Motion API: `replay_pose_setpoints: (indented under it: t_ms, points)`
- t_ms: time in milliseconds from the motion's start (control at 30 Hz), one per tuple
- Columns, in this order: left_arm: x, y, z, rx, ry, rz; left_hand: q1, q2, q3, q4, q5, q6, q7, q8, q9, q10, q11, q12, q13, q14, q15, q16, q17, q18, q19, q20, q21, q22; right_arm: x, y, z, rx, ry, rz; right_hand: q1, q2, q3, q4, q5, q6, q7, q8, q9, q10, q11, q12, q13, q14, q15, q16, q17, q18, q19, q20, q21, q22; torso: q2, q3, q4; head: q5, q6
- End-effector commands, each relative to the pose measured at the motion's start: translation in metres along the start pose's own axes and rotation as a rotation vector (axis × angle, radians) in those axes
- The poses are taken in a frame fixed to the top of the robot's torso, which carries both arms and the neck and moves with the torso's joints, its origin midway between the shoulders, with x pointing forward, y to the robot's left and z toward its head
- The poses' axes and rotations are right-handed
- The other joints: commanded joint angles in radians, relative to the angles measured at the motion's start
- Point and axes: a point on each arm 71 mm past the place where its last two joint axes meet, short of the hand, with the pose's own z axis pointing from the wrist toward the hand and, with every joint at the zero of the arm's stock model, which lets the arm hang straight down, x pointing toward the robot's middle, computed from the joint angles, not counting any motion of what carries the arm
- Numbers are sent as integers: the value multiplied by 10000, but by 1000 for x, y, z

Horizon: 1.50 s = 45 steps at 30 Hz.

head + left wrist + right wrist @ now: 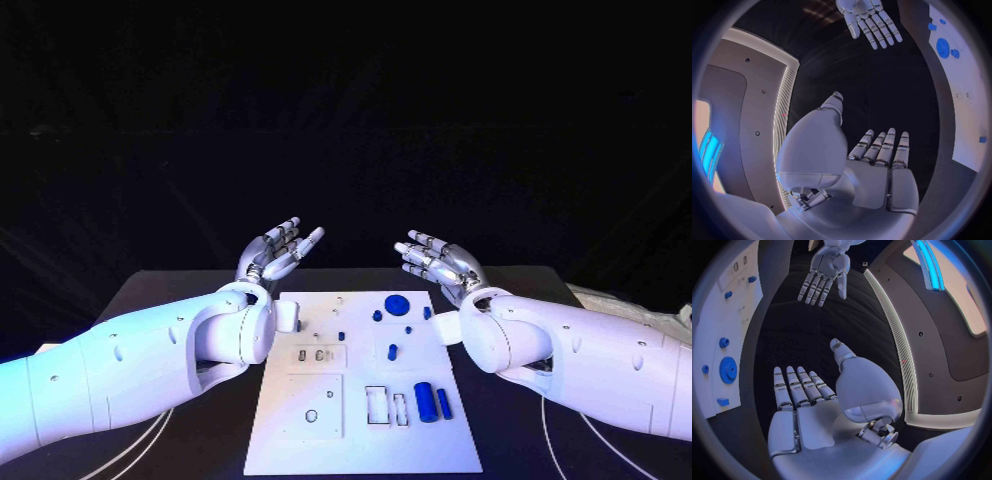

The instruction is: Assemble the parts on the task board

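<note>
Two silver hands hover past the far end of the task board, palms facing each other, fingers spread, holding nothing: the left hand beyond its far left corner, the right hand beyond its far right corner. From the head view, the blue parts lie back toward the robot from both hands; a blue cylinder lies lengthwise along the board near its front, closer to the right arm. From the left wrist view, the left hand's palm is bare, and the blue gear sits on the board off to one side. From the right wrist view, the right hand is likewise empty; the gear looks slightly nearer this hand, though that is hard to judge.
</note>
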Motion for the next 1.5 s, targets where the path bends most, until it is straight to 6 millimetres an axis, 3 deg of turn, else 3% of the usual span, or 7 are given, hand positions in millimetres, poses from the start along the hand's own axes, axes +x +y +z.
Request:
replay_pose_setpoints:
  t_ms: [33, 233, 300, 400, 600, 967, 1500]
  points:
    - [4, -1, 0, 12, 415, -255, 128, 38, 9, 46, 27, 147, 1020, 42, 15, 141, 66, 69, 17, 116, 32, 39, 17, 95, 34, 66, 45, 15, 13, -1, 2, 322, 2055, -207, 1117, 77, 85, -688, -174, 1076, 1313, 140, 94, 1465, 173, 163, 100, 1492, 161, 182, 100, 461, 939, 67, 185, 103, 2, -3, -4, 1, 0]
    - [4, -1, 0, 12, 415, -255, 401, 419, 153, -53, -21, 1447, 1233, 255, 138, 1738, 328, 301, 155, 2508, 216, 575, 317, 591, 2109, 23, 592, 319, 15, -1, 4, 440, 2523, -336, 1901, 52, 299, -1336, -225, 3026, 1248, 335, 225, 4068, 43, 390, 238, 4203, -34, 412, 245, 952, 3622, 69, 799, 385, 2, -3, -4, 1, 0]
    - [-2, -3, -1, 389, 701, -361, 502, 584, 185, -140, -43, 2347, 1276, 441, 228, 3037, 391, 552, 268, 3856, 189, 949, 481, 700, 3668, 25, 1058, 550, -12, 14, 8, -990, 1666, -3035, 2087, 38, 397, -1514, -231, 3743, 1170, 397, 261, 4750, -63, 460, 254, 4757, -142, 511, 263, 1062, 3961, 59, 929, 408, 193, -25, 144, -170, 59]
    - [-4, -4, -3, 479, 790, -420, 609, 803, 151, -335, -56, 3947, 1234, 754, 361, 5332, 200, 939, 404, 4781, -44, 1185, 534, 926, 4804, 20, 1462, 680, -17, 20, 9, -1347, 1562, -3668, 2176, 0, 548, -1692, -273, 4926, 989, 487, 312, 5371, -248, 523, 238, 5373, -344, 654, 269, 1217, 4412, 30, 1115, 432, 294, -37, 197, -219, 111]
    - [-10, -9, -11, 582, 1049, -547, 752, 1061, -70, -726, -69, 5703, 946, 1023, 375, 6818, -157, 1066, 354, 6148, -449, 1339, 552, 1149, 6126, -177, 1843, 714, -27, 36, 12, -2121, 1679, -5591, 2075, -77, 1047, -1972, -381, 5934, 845, 376, 306, 6120, -440, 360, 211, 6398, -647, 702, 257, 1230, 5348, -262, 1532, 489, 576, -99, 297, -418, 206]
    - [-10, -22, -34, 428, 1661, -1198, 874, 1255, -352, -1029, -94, 6154, 792, 830, 294, 7428, -318, 744, 343, 6957, -661, 1278, 671, 1147, 6781, -380, 1895, 607, -33, 55, 19, -2723, 2062, -9281, 1852, -385, 1539, -2179, -559, 6750, 498, 426, 347, 7230, -873, 350, 239, 8204, -1250, 999, 463, 1232, 6584, -939, 2425, 819, 1134, -226, 449, -731, 443]
    - [4, -35, -55, -207, 2211, -2532, 938, 1321, -405, -1128, -95, 6259, 748, 775, 298, 7601, -370, 686, 358, 7160, -722, 1285, 763, 1145, 6947, -443, 1922, 588, -27, 57, 23, -1574, 2886, -14248, 1602, -952, 1285, -1929, -752, 7465, -17, 339, 344, 7946, -1427, 241, 232, 11173, -2102, 2551, 1820, 1202, 8290, -1990, 5004, 2246, 1776, -374, 789, -1049, 466]
